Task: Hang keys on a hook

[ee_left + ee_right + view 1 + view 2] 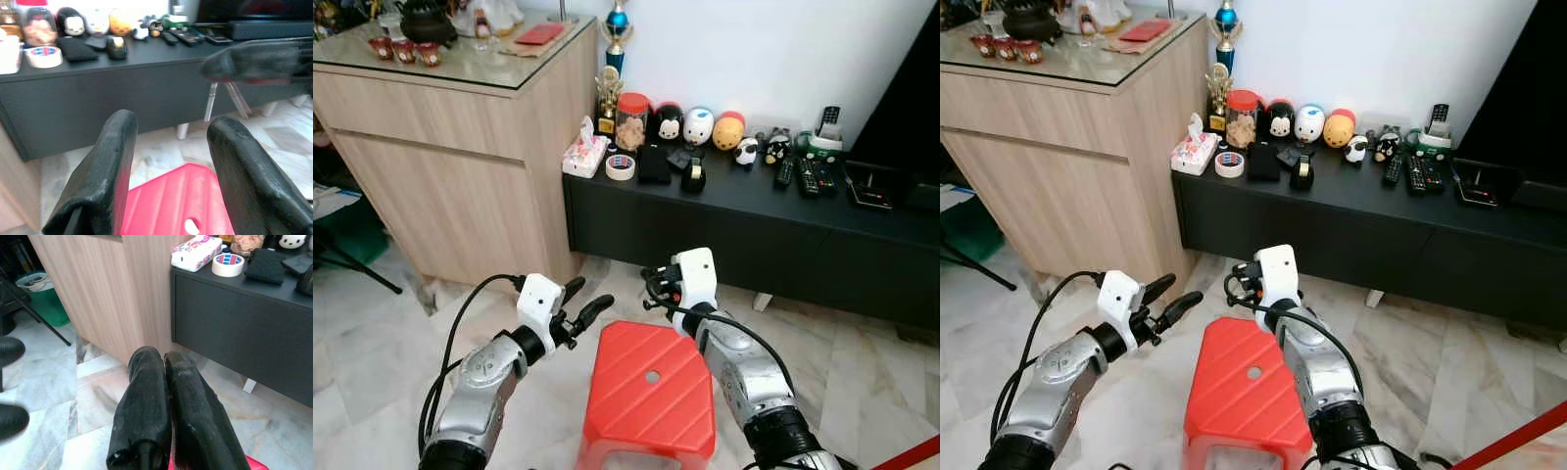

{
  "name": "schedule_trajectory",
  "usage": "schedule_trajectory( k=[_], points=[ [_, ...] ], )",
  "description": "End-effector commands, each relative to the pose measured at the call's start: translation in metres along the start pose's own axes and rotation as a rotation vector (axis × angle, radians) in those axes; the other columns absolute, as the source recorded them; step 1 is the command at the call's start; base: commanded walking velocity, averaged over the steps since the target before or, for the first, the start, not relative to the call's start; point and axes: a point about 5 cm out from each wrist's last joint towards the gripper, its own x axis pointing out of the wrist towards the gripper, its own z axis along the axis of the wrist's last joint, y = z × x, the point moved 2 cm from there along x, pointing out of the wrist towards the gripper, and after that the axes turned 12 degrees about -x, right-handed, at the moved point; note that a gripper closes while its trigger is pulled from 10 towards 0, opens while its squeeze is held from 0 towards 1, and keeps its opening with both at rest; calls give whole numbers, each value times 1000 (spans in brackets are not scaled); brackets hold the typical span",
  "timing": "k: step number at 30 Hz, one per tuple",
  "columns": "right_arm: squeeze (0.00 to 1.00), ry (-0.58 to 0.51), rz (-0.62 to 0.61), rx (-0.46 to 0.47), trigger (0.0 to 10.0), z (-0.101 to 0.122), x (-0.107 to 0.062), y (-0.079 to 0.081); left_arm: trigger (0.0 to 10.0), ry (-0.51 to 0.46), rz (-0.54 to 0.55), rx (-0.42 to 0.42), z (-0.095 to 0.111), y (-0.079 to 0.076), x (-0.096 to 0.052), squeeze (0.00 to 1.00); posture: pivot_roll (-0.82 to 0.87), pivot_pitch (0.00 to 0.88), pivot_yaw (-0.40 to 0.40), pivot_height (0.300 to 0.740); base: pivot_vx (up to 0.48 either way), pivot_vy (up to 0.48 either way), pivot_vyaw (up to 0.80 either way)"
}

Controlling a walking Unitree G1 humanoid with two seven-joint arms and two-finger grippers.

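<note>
a red plastic stool (pixel 649 392) stands on the pale marble floor (pixel 372 333). behind it runs a long, low black cabinet (pixel 744 235) against a white wall (pixel 754 49). on the cabinet sit a tissue box (pixel 584 155), a roll of tape (pixel 621 166), a black pouch (pixel 654 164), a jar with a red lid (pixel 631 120), three round toy heads (pixel 699 125), a small panda toy (pixel 746 150) and some remote controls (pixel 808 176). a gold trophy (pixel 608 101) stands at the near end. beside the cabinet is a tall wooden cupboard (pixel 450 186) with a glass top, with small red cups (pixel 403 50) and a dark teapot (pixel 428 23) on it.
</note>
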Motion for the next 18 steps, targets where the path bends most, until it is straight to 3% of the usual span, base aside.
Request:
schedule_trajectory(
  k=[1, 10, 18],
  points=[
    [0, -7, 0, 3, 10000, 4, -3, -1, 10000, 31, -54, -2, 0, -7, 0, 0, 66, 7, -82, 740, 0, 0, 0],
    [0, 35, 37, -14, 10000, 6, -5, 5, 10000, 111, -131, 26, -2, -12, -1, 0, 59, 6, -96, 740, 0, 0, 0],
    [0, -5, 123, -45, 10000, 28, -8, 21, 10000, 179, -192, 86, 0, -16, -2, 0, 59, 11, -97, 740, 0, 0, 0]
  ],
)
